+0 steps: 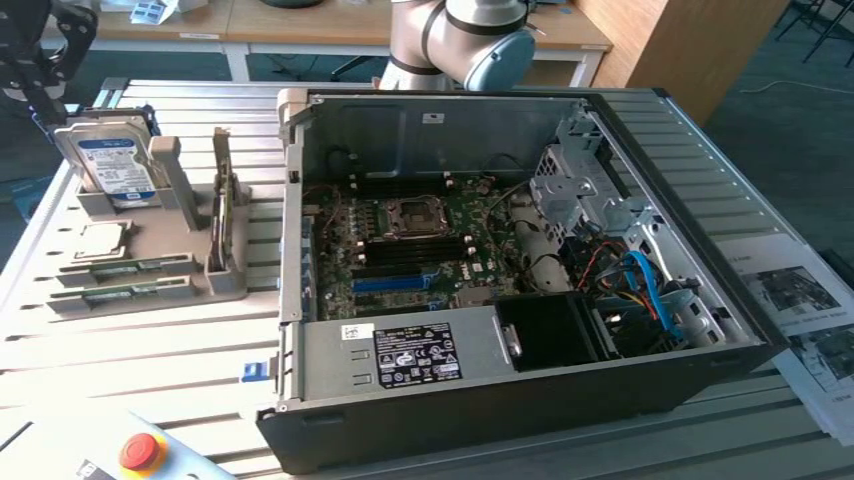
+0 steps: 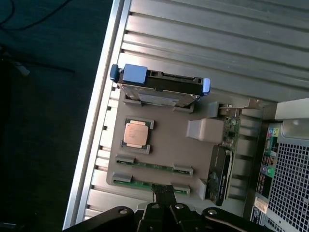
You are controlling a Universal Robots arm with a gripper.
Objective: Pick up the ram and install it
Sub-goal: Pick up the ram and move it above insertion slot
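In the wrist view the gripper (image 2: 164, 189) is cut off by the picture's edge, and its closed fingertips hide the middle of one ram (image 2: 142, 182). The robot arm (image 1: 474, 40) is cropped at the exterior view's top, printed sheets (image 1: 807, 310) at the exterior view's right, and the power supply label (image 1: 416, 355) is too small to read.

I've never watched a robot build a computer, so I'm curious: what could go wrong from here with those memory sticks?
The jaws are shut and pointing at the nearer ram stick. Coming down like that would likely press on it rather than straddle it.

A second stick lies close beside it in the grey holder, so a small miss might nudge or grab the wrong one.
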